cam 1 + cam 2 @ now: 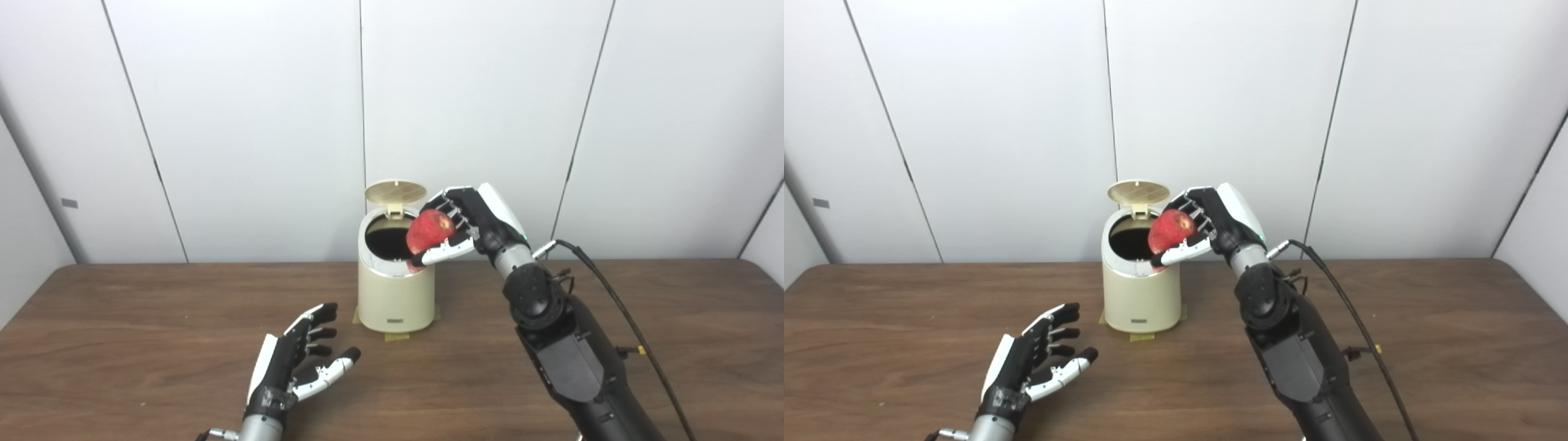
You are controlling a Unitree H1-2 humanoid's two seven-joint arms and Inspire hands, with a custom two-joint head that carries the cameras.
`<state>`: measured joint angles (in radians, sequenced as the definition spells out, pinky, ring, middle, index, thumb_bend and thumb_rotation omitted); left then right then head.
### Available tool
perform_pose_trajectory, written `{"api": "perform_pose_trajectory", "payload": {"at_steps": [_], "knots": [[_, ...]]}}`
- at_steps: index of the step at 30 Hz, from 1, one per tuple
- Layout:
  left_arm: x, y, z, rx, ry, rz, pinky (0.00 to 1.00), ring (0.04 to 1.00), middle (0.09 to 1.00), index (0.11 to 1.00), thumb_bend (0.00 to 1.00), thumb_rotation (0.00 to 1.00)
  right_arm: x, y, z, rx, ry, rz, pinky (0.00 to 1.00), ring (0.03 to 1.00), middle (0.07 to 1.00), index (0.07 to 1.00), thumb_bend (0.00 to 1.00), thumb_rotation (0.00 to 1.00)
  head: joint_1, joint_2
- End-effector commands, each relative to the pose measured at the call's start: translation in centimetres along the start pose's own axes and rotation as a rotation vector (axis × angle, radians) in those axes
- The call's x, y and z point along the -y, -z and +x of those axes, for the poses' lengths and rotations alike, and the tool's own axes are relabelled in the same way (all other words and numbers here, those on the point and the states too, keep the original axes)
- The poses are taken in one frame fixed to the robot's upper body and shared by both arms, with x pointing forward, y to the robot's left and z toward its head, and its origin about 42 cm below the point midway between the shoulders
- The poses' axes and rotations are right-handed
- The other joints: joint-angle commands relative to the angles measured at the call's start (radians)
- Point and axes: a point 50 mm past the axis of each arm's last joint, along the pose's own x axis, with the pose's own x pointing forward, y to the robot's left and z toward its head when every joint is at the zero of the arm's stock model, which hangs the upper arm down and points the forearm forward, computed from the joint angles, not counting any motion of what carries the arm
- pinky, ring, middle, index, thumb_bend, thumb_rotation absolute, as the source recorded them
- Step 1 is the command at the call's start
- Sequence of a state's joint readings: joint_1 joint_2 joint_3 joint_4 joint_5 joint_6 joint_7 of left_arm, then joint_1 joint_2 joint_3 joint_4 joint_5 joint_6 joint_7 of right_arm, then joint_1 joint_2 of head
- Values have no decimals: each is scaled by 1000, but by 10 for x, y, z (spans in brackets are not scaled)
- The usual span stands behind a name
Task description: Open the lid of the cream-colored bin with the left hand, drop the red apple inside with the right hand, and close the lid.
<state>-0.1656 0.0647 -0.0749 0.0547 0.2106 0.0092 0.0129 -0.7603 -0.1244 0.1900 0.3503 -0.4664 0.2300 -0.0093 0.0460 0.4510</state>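
left robot hand (294, 361) spread empty; right robot hand (467, 223) clamped on red apple (429, 231) over open bin (395, 288)

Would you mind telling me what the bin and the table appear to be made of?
The cream-colored bin looks like smooth moulded plastic, going by its even, softly glossy wall; the bright band at its rim may be metal. The table shows dark wood grain, probably a matte laminate.

We look down from head height, both eyes facing forward over bench (122, 318) toward wall; right eye sits slightly rightward; views share nearly whole scene.
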Motion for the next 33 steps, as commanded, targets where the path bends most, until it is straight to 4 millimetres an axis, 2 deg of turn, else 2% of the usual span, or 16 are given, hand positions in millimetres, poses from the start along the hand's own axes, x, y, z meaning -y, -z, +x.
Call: {"api": "perform_pose_trajectory", "payload": {"at_steps": [1, 13, 30, 33], "knots": [[-2, -25, 11, 98, -20, 4, 680, 775, 840, 844, 630, 187, 15, -32, 16, 109, 49, -3, 331, 403, 509, 494, 518, 0, 4, 2], [3, -22, 12, 90, -16, 15, 679, 778, 836, 839, 619, 184, 12, -32, 25, 110, 32, 8, 323, 398, 507, 504, 517, 0, 22, 4], [11, -26, 14, 84, -22, 8, 695, 778, 831, 833, 627, 175, -7, -51, 37, 133, 3, 29, 295, 390, 506, 507, 516, 0, 42, 6], [10, -27, 14, 86, -21, 10, 694, 780, 831, 833, 626, 177, -9, -51, 37, 123, -17, 3, 321, 405, 501, 494, 519, 0, 39, 12]]}}
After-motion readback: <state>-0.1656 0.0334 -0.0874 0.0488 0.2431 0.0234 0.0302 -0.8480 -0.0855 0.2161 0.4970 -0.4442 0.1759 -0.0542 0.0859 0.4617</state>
